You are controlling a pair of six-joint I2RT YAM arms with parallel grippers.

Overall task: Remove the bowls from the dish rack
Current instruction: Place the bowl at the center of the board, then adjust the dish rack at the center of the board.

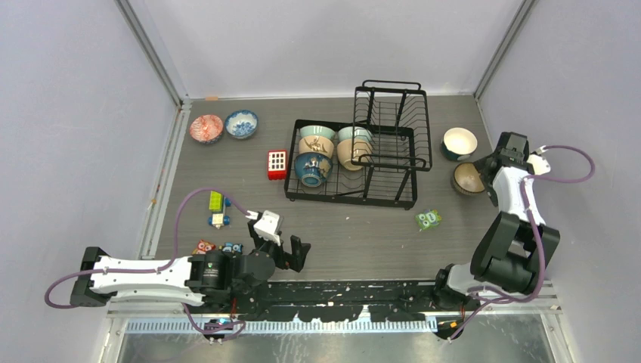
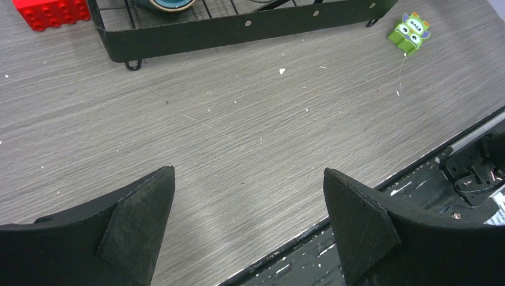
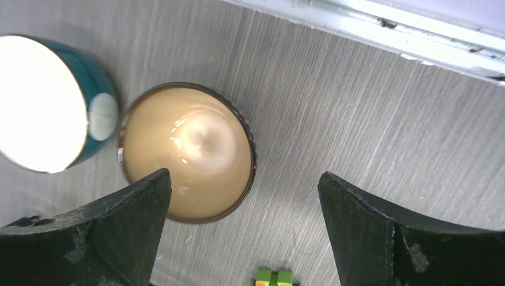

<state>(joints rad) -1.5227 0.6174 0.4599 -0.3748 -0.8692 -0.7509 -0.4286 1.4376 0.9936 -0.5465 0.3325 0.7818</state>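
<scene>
The black wire dish rack (image 1: 348,199) stands mid-table with several bowls upright in its tray: pale green (image 1: 317,132), tan (image 1: 316,146), dark blue (image 1: 312,168), and two more (image 1: 352,147) beside them. A red patterned bowl (image 1: 206,128) and a blue-and-white one (image 1: 242,123) sit at the far left. At the right stand a teal bowl (image 3: 98,95) and a brown bowl (image 3: 187,152), cream inside. My right gripper (image 3: 244,185) hovers open just over the brown bowl, its left finger overlapping the rim. My left gripper (image 2: 249,179) is open over bare table near the front edge.
A red block (image 1: 277,164) lies against the rack's left side. A green block (image 1: 428,219) lies in front of the rack's right end. Several small toy blocks (image 1: 217,210) are scattered at the near left. Side walls close in both ends.
</scene>
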